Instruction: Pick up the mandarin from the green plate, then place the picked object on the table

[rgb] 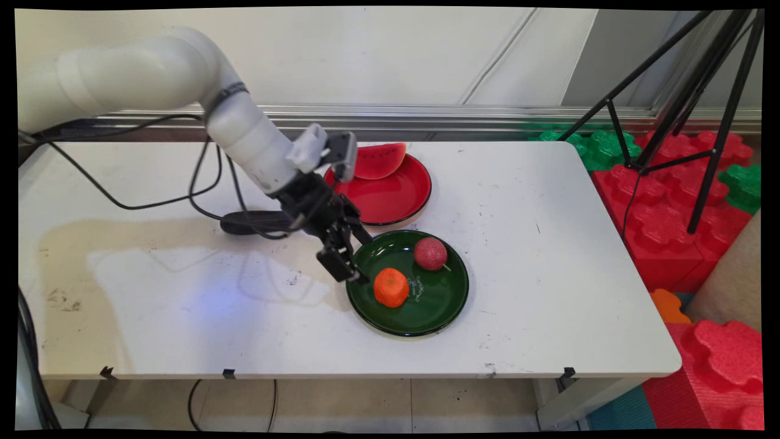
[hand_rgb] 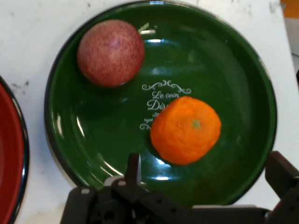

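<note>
Though nothing is gripped, the hand sits low at the plate's edge, and the lines below place things from the gripper outward.

Gripper: the black two-finger gripper (rgb: 342, 268) (hand_rgb: 205, 184) hangs at the left rim of the glossy dark green round plate (rgb: 448, 305) (hand_rgb: 243, 70); its fingers stand wide apart and hold nothing.

Nearest thing: the orange, slightly flattened toy mandarin (rgb: 390, 287) (hand_rgb: 186, 129) lies just ahead of the fingertips, on the plate, apart from them; in the hand view it sits roughly between the two fingers, a little nearer the left finger (hand_rgb: 133, 169).

Axis of the mandarin: near round, no clear long axis; its small green stem mark faces up toward the hand camera.

Second thing: the speckled dark red toy ball-shaped fruit (rgb: 430, 253) (hand_rgb: 110, 52) lies farther ahead and off to the left of the gripper's line, on the same plate, apart from the mandarin; a short stem pokes from it.

Beyond the gripper's left side: a glossy red round plate (rgb: 390, 201) (hand_rgb: 9, 158) near the green one, carrying a red watermelon slice.

Underneath: the white table (rgb: 548, 244) (hand_rgb: 28, 42).
</note>
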`<state>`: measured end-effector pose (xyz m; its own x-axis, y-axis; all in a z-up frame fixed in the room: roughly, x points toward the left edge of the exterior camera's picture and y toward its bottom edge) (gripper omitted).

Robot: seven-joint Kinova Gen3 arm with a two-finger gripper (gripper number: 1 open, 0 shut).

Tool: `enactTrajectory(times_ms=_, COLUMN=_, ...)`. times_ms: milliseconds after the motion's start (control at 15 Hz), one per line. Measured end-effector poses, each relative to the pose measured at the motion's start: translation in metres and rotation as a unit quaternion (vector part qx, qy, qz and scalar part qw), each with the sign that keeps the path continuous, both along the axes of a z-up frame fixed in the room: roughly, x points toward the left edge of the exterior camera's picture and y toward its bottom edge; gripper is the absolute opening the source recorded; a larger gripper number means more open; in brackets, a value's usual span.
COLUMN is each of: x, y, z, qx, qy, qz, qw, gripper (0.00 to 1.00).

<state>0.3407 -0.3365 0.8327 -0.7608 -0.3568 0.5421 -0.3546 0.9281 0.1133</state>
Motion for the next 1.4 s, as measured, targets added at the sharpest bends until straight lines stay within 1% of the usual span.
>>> enactTrajectory(times_ms=400, x=-0.028, y=-0.015, z=-0.034, qx=0.015, qy=-0.017, qz=-0.007, qw=0.9997, gripper=1.0)
enactTrajectory(times_ms=600, x=-0.039, y=-0.019, z=-0.047, qx=0.02, qy=-0.022, qz=-0.011, qw=0.9995, gripper=1.0)
enactTrajectory(times_ms=933, x=-0.05, y=-0.023, z=-0.058, qx=0.021, qy=-0.027, qz=-0.016, qw=0.9993, gripper=1.0)
enactTrajectory(times_ms=1200, x=-0.055, y=-0.025, z=-0.062, qx=0.019, qy=-0.027, qz=-0.019, qw=0.9993, gripper=1.0)
enactTrajectory(times_ms=1267, x=-0.056, y=-0.025, z=-0.062, qx=0.018, qy=-0.027, qz=-0.02, qw=0.9993, gripper=0.0)
enactTrajectory(times_ms=1400, x=-0.057, y=-0.026, z=-0.062, qx=0.015, qy=-0.026, qz=-0.022, qw=0.9993, gripper=0.0)
